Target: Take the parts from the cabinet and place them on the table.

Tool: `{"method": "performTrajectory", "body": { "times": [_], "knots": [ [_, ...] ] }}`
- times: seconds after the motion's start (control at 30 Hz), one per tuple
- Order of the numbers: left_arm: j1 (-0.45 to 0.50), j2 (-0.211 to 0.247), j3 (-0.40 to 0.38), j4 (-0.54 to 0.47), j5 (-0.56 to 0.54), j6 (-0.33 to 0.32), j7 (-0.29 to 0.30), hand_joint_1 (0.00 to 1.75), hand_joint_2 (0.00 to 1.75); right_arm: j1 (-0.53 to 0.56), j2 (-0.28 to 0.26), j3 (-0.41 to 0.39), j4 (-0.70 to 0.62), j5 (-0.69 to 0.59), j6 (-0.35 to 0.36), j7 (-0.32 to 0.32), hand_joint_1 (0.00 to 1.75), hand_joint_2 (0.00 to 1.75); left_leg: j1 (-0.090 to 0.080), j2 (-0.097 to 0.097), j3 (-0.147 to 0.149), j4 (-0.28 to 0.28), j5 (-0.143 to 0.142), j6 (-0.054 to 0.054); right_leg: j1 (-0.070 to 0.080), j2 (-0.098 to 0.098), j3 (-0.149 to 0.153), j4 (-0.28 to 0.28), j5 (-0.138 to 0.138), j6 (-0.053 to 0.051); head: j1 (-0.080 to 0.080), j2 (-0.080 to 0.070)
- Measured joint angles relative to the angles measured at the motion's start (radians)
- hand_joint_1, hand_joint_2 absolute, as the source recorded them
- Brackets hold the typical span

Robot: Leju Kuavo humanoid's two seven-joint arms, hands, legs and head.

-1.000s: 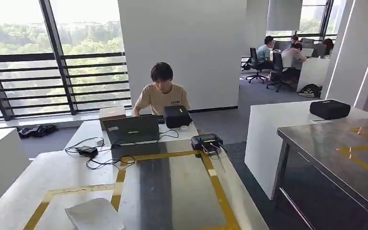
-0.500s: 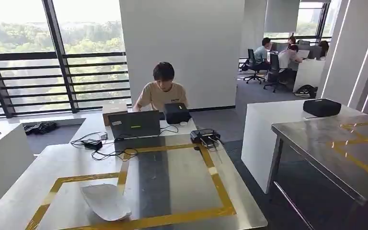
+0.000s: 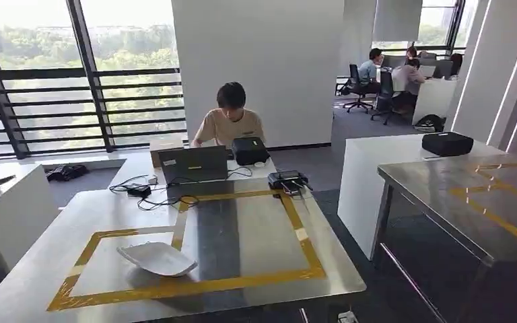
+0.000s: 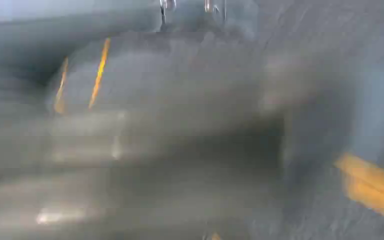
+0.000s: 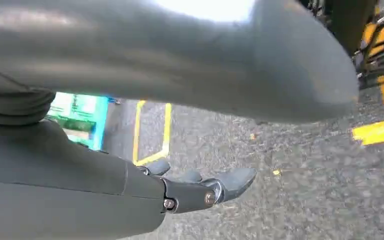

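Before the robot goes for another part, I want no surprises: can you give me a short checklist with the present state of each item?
1. White part lies on the table, inside the yellow tape frame: ok.
2. Right hand holds nothing, fingers apart, hanging over the floor: ok.
3. Left hand free: cannot tell, the left wrist view is blurred.
4. Room left inside the frame for more parts, beside the white part: ok.
5. Person seated at the laptop at the table's far end, apart from the frame: ok.
6. Cabinet and the parts left in it: cannot tell from these views.
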Motion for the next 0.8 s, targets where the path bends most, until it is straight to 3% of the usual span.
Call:
{"method": "performTrajectory", "body": {
  "times": [0.03, 0.07, 0.1, 0.13, 0.17, 0.2, 0.23, 0.27, 0.3, 0.37, 0.4, 0.43, 0.53, 0.57, 0.6, 0.63, 0.7, 0.73, 0.77, 0.8],
  "knots": [
    [0.008, -0.007, 0.023, 0.013, 0.008, 0.006, 0.013, 0.00, 0.00, 0.002, -0.001, 0.002, 0.000, 0.000, 0.000, -0.006, 0.00, 0.00, -0.004, 0.000, -0.004, -0.002, 0.008, 0.009, -0.003, -0.001, -0.001, -0.003, 0.008, 0.008, 0.001, 0.000],
    [0.012, -0.020, 0.044, 0.028, 0.007, 0.019, 0.034, 0.00, 0.00, 0.009, -0.007, 0.003, 0.000, 0.001, -0.001, -0.016, 0.00, 0.00, 0.004, 0.004, -0.014, -0.008, 0.023, 0.021, -0.005, 0.000, -0.007, 0.000, 0.005, 0.015, -0.001, 0.000],
    [0.014, -0.028, 0.056, 0.038, 0.005, 0.028, 0.052, 0.00, 0.00, 0.016, -0.008, 0.005, 0.000, 0.002, -0.002, -0.030, 0.00, 0.00, 0.004, 0.007, -0.026, -0.008, 0.034, 0.033, -0.005, 0.003, -0.017, 0.024, -0.040, 0.018, 0.000, 0.000],
    [0.016, -0.033, 0.065, 0.045, 0.003, 0.038, 0.063, 0.00, 0.00, 0.021, -0.010, 0.005, 0.000, 0.002, -0.004, -0.029, 0.00, 0.00, 0.003, 0.007, -0.037, -0.007, 0.044, 0.043, -0.004, 0.003, -0.032, 0.073, -0.105, 0.018, 0.003, 0.000],
    [0.017, -0.039, 0.073, 0.049, 0.000, 0.043, 0.068, 0.00, 0.00, 0.023, -0.015, 0.005, 0.000, 0.002, -0.006, -0.025, 0.00, 0.00, 0.002, 0.007, -0.050, -0.006, 0.055, 0.044, -0.004, 0.003, -0.050, 0.145, -0.170, 0.019, 0.003, 0.000],
    [0.019, -0.042, 0.077, 0.052, -0.006, 0.043, 0.062, 0.00, 0.00, 0.023, -0.020, 0.005, 0.000, 0.002, -0.006, -0.022, 0.00, 0.00, 0.001, 0.008, -0.064, -0.005, 0.065, 0.045, -0.002, 0.004, -0.064, 0.218, -0.216, 0.021, 0.005, 0.000],
    [0.019, -0.046, 0.079, 0.055, -0.013, 0.040, 0.045, 0.00, 0.00, 0.023, -0.027, 0.005, 0.000, 0.001, -0.006, -0.022, 0.00, 0.00, -0.001, 0.010, -0.076, -0.001, 0.076, 0.046, 0.000, 0.004, -0.070, 0.274, -0.233, 0.021, 0.005, 0.000],
    [0.019, -0.047, 0.080, 0.057, -0.021, 0.028, 0.020, 0.00, 0.00, 0.023, -0.031, 0.005, 0.000, 0.001, -0.005, -0.023, 0.00, 0.00, -0.002, 0.012, -0.093, 0.004, 0.087, 0.046, 0.002, 0.004, -0.061, 0.301, -0.219, 0.019, 0.005, 0.000],
    [0.018, -0.049, 0.080, 0.058, -0.027, 0.016, 0.000, 0.00, 0.00, 0.023, -0.036, 0.005, 0.000, 0.001, -0.003, -0.023, 0.00, 0.00, -0.002, 0.013, -0.113, 0.011, 0.098, 0.044, 0.004, 0.004, -0.033, 0.287, -0.183, 0.016, 0.005, 0.000],
    [0.018, -0.049, 0.080, 0.062, -0.039, -0.004, -0.039, 0.00, 0.00, 0.023, -0.040, 0.005, 0.000, 0.000, -0.003, -0.022, 0.00, 0.00, -0.002, 0.013, -0.149, 0.027, 0.114, 0.039, 0.007, 0.004, 0.082, 0.153, -0.121, 0.010, 0.006, 0.000],
    [0.017, -0.049, 0.080, 0.063, -0.045, -0.016, -0.065, 0.00, 0.00, 0.021, -0.041, 0.005, 0.000, -0.001, -0.003, -0.022, 0.00, 0.00, -0.002, 0.014, -0.159, 0.037, 0.119, 0.035, 0.007, 0.004, 0.146, 0.064, -0.137, 0.005, 0.006, 0.000],
    [0.016, -0.048, 0.080, 0.063, -0.056, -0.034, -0.105, 0.00, 0.00, 0.019, -0.042, 0.005, 0.000, -0.003, -0.006, -0.021, 0.00, 0.00, -0.006, 0.015, -0.170, 0.043, 0.126, 0.030, 0.014, 0.004, 0.186, -0.007, -0.176, 0.001, 0.007, 0.000],
    [0.003, -0.041, 0.068, 0.066, -0.114, -0.087, -0.203, 0.00, 0.00, 0.022, -0.042, 0.003, 0.000, -0.024, -0.016, -0.023, 0.00, 0.00, 0.001, 0.015, -0.169, 0.035, 0.153, 0.012, 0.020, 0.005, 0.166, -0.006, -0.157, -0.016, 0.002, 0.000],
    [-0.002, -0.037, 0.062, 0.067, -0.137, -0.094, -0.216, 0.00, 0.00, 0.023, -0.042, 0.001, 0.000, -0.028, -0.020, -0.023, 0.00, 0.00, -0.004, 0.014, -0.173, 0.031, 0.163, 0.004, 0.015, 0.002, 0.159, -0.014, -0.142, -0.024, 0.002, 0.000],
    [-0.013, -0.033, 0.053, 0.070, -0.163, -0.099, -0.219, 0.00, 0.00, 0.020, -0.039, -0.001, 0.000, -0.031, -0.024, -0.025, 0.00, 0.00, 0.001, 0.009, -0.182, 0.043, 0.141, -0.001, 0.010, -0.003, 0.148, -0.018, -0.128, -0.031, 0.002, 0.000],
    [-0.025, -0.033, 0.041, 0.071, -0.182, -0.101, -0.217, 0.00, 0.00, 0.019, -0.039, -0.003, 0.000, -0.033, -0.026, -0.026, 0.00, 0.00, 0.002, 0.007, -0.198, 0.076, 0.082, -0.010, 0.008, -0.003, 0.136, -0.020, -0.116, -0.037, -0.001, 0.000],
    [-0.055, -0.033, 0.010, 0.071, -0.227, -0.107, -0.211, 0.00, 0.00, 0.020, -0.039, -0.005, 0.000, -0.032, -0.027, -0.024, 0.00, 0.00, 0.012, 0.007, -0.222, 0.202, -0.038, -0.023, 0.007, -0.006, 0.108, -0.019, -0.093, -0.038, -0.003, 0.000],
    [-0.072, -0.033, -0.010, 0.071, -0.251, -0.109, -0.205, 0.00, 0.00, 0.020, -0.038, -0.005, 0.000, -0.029, -0.030, -0.022, 0.00, 0.00, 0.016, 0.007, -0.229, 0.274, -0.069, -0.029, 0.007, -0.009, 0.091, -0.017, -0.079, -0.036, -0.002, 0.000],
    [-0.082, -0.033, -0.027, 0.071, -0.265, -0.113, -0.201, 0.00, 0.00, 0.020, -0.038, -0.005, 0.000, -0.026, -0.032, -0.022, 0.00, 0.00, 0.020, 0.007, -0.225, 0.311, -0.061, -0.032, 0.007, -0.010, 0.075, -0.016, -0.067, -0.035, -0.003, 0.000],
    [-0.087, -0.033, -0.043, 0.072, -0.277, -0.115, -0.196, 0.00, 0.00, 0.020, -0.036, -0.005, 0.000, -0.024, -0.034, -0.022, 0.00, 0.00, 0.024, 0.007, -0.205, 0.315, -0.024, -0.034, 0.006, -0.010, 0.058, -0.015, -0.055, -0.032, -0.003, 0.000]
  ]
}}
